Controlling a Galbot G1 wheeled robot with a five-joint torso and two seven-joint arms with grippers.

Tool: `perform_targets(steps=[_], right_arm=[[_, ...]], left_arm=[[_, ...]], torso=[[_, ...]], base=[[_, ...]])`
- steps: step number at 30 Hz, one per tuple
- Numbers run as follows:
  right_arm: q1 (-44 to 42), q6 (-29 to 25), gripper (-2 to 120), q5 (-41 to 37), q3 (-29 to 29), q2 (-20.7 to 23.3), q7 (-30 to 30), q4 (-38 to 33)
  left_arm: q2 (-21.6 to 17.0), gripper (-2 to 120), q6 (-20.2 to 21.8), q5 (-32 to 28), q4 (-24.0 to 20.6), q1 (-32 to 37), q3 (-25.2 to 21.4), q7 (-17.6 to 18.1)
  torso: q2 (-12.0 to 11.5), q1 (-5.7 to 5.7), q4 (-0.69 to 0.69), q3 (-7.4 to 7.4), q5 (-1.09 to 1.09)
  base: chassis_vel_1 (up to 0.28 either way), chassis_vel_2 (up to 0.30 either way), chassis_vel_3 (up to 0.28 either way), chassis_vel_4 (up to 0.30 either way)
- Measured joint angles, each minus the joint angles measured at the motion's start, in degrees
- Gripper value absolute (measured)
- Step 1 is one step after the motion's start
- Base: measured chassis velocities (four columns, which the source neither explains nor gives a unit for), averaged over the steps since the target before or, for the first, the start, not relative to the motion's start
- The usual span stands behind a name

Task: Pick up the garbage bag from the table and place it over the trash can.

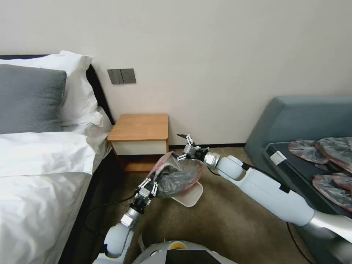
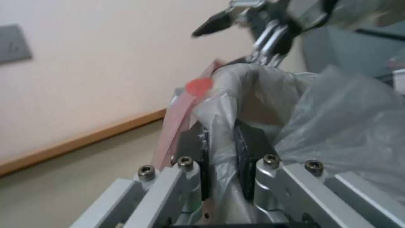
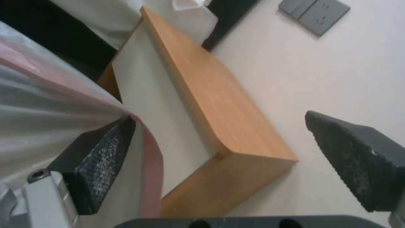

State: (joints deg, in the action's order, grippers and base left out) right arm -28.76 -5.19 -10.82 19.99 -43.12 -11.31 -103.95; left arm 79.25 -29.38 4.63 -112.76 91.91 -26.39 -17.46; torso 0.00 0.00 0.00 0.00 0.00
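The garbage bag, grey crinkly plastic with a pinkish-red rim, hangs spread between my two grippers just in front of the table. My left gripper is shut on the bag's near edge, and its pads pinch a fold of plastic. My right gripper is open at the bag's far rim; one finger touches the pink rim and the other finger stands free. The cream trash can sits on the carpet below the bag, mostly hidden by it. The table top is bare.
A bed with white sheets and pillows lies close on the left. A blue-grey sofa on the right carries a dark board with several more bags. Wall switches hang above the table. Open carpet lies between.
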Motion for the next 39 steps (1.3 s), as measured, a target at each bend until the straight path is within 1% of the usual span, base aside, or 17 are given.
perform_targets(steps=[5, 13, 15, 16, 18, 19, 21, 22, 25, 26, 29, 30, 33, 34, 37, 38, 39], right_arm=[[0.4, -0.2, 100, 0.0, 0.4, -0.4, 0.0, 2.0], [-0.2, -0.9, 100, 0.1, -0.4, 0.6, 0.0, 3.6], [-1.1, -1.0, 100, 0.1, -1.8, 1.2, -0.1, 2.9], [-1.1, -1.0, 100, 0.1, -1.8, 1.2, -0.1, 2.9], [-3.1, -1.0, 100, 0.1, -4.3, 1.9, -0.2, 1.1], [-3.1, -1.0, 100, 0.1, -4.3, 1.9, -0.2, 1.1], [-5.5, -1.1, 100, -0.4, -7.4, 2.9, -0.1, -1.6], [-5.5, -1.1, 100, -0.4, -7.4, 2.9, -0.1, -1.6], [-9.1, -0.6, 100, -3.5, -10.8, 4.7, 2.7, -7.0], [-9.1, -0.6, 100, -3.5, -10.8, 4.7, 2.7, -7.0], [-13.0, 3.1, 100, -10.6, -12.5, 5.1, 10.7, -13.0], [-13.0, 3.1, 100, -10.6, -12.5, 5.1, 10.7, -13.0], [-17.7, 10.7, 100, -22.9, -12.7, 3.7, 23.2, -20.8], [-17.7, 10.7, 100, -22.9, -12.7, 3.7, 23.2, -20.8], [-21.3, 15.7, 100, -37.1, -12.1, 0.6, 35.8, -27.8], [-22.2, 16.0, 100, -40.6, -12.0, -0.4, 37.8, -29.1], [-22.2, 16.0, 100, -40.6, -12.0, -0.4, 37.8, -29.1]], left_arm=[[-0.1, 11, -2.5, 1.1, -0.9, 0.2, -0.1, -1.3], [-0.5, 11, -3.1, -0.4, -1.4, 0.2, -0.5, -0.7], [-0.6, 11, -2.2, -1.7, -1.0, 0.2, -0.3, 1.1], [-0.6, 11, -2.2, -1.7, -1.0, 0.2, -0.3, 1.1], [-0.7, 11, 0.2, -4.4, -0.5, 0.4, -0.1, 4.3], [-0.7, 11, 0.2, -4.4, -0.5, 0.4, -0.1, 4.3], [-0.7, 11, 2.8, -6.9, -0.1, 0.6, 0.1, 7.4], [-0.7, 11, 2.8, -6.9, -0.1, 0.6, 0.1, 7.4], [-0.7, 11, 7.1, -10.0, 0.3, 0.8, 0.2, 12.0], [-0.7, 11, 7.1, -10.0, 0.3, 0.8, 0.2, 12.0], [-0.9, 11, 13.8, -13.5, -1.1, 1.5, 0.7, 17.7], [-0.9, 11, 13.8, -13.5, -1.1, 1.5, 0.7, 17.7], [-0.9, 11, 19.7, -17.3, -3.0, 1.8, 1.0, 22.7], [-0.9, 11, 19.7, -17.3, -3.0, 1.8, 1.0, 22.7], [-0.8, 11, 21.8, -19.3, -3.8, 1.7, 1.4, 25.3], [-0.7, 11, 22.2, -19.9, -3.9, 1.6, 1.5, 25.8], [-0.7, 11, 22.2, -19.9, -3.9, 1.6, 1.5, 25.8]], torso=[[0.0, 0.0, 0.0, 0.0, 0.0], [0.0, 0.0, 0.0, 0.0, 0.0], [0.0, 0.0, 0.0, 0.0, 0.01], [0.0, 0.0, 0.0, 0.0, 0.01], [0.0, 0.0, 0.0, 0.0, 0.01], [0.0, 0.0, 0.0, 0.0, 0.01], [0.0, 0.0, 0.0, 0.0, -0.02], [0.0, 0.0, 0.0, 0.0, -0.02], [0.0, 0.0, -0.01, 0.0, -0.02], [0.0, 0.0, -0.01, 0.0, -0.02], [0.0, 0.0, -0.01, -0.01, 0.0], [0.0, 0.0, -0.01, -0.01, 0.0], [0.0, 0.0, 0.0, -0.01, 0.0], [0.0, 0.0, 0.0, -0.01, 0.0], [0.0, 0.0, 0.0, -0.01, -0.02], [0.0, -0.01, -0.01, -0.01, -0.01], [0.0, -0.01, -0.01, -0.01, -0.01]], base=[[0.0, 0.0, 0.0, 0.0], [0.0, 0.0, 0.0, 0.0], [0.0, 0.0, 0.0, 0.0], [0.0, 0.0, 0.0, 0.0], [0.0, 0.0, 0.0, 0.0], [0.0, 0.0, 0.0, 0.0], [0.0, 0.0, 0.0, 0.0], [0.0, 0.0, 0.0, 0.0], [0.0, 0.0, 0.0, 0.0], [0.0, 0.0, 0.0, 0.0], [0.0, 0.0, 0.0, 0.0], [0.0, 0.0, 0.0, 0.0], [0.0, 0.0, 0.0, 0.0], [0.0, 0.0, 0.0, 0.0], [0.0, 0.0, 0.0, 0.0], [0.0, 0.0, 0.0, 0.0], [0.0, 0.0, 0.0, 0.0]])
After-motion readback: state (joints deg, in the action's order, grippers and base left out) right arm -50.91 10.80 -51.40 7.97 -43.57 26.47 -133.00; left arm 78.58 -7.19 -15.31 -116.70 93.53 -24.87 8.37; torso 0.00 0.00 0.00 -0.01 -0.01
